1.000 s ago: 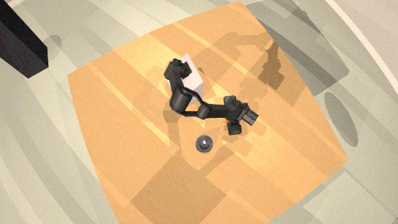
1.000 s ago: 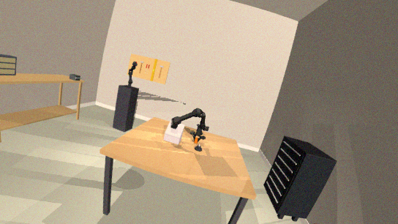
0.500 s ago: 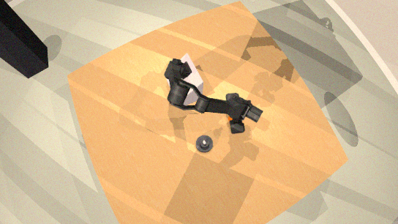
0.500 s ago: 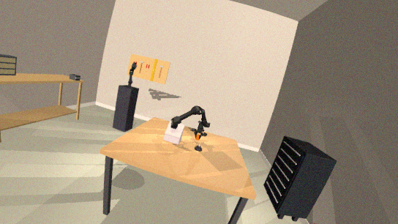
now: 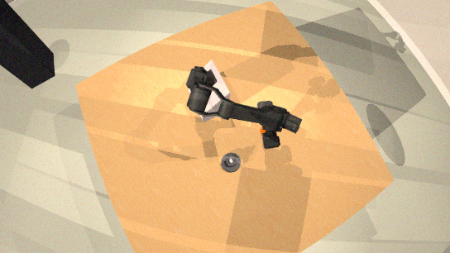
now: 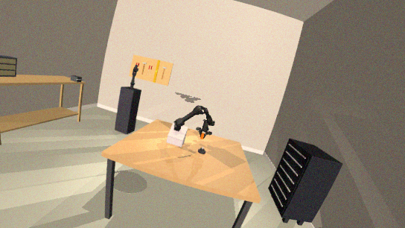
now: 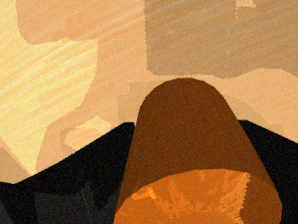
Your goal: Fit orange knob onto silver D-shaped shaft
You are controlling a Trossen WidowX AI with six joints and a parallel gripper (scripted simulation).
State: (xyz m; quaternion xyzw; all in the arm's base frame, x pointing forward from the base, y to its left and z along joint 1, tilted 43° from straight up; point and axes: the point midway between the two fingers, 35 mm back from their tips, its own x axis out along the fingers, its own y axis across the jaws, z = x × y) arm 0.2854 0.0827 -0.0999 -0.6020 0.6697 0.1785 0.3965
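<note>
Nearest the wrist camera, the orange knob (image 5: 262, 131) (image 6: 202, 135) (image 7: 185, 135) is found gripped between the two fingers of the end effector (image 5: 268, 122) (image 6: 203, 133) (image 7: 185, 131), which stands partly open, closed to the knob's width. The knob appears raised off the counter (image 5: 351, 178) (image 6: 149, 164). Its underside is hidden; hole orientation cannot be verified.

Farther off, the round pedestal (image 5: 224, 165) (image 6: 202, 151) stands well apart from the knob, between seven and eight o'clock of it in the top view. Its silver shaft (image 5: 231, 159) is bare.

Assessment: grasp made, carrying stage in hand, fitting outstanding. Next move calls for travel over the shaft, rotation to match flats, then straight descent. Misaligned flats would likely leave the knob perched high; release should await full seating.
</note>
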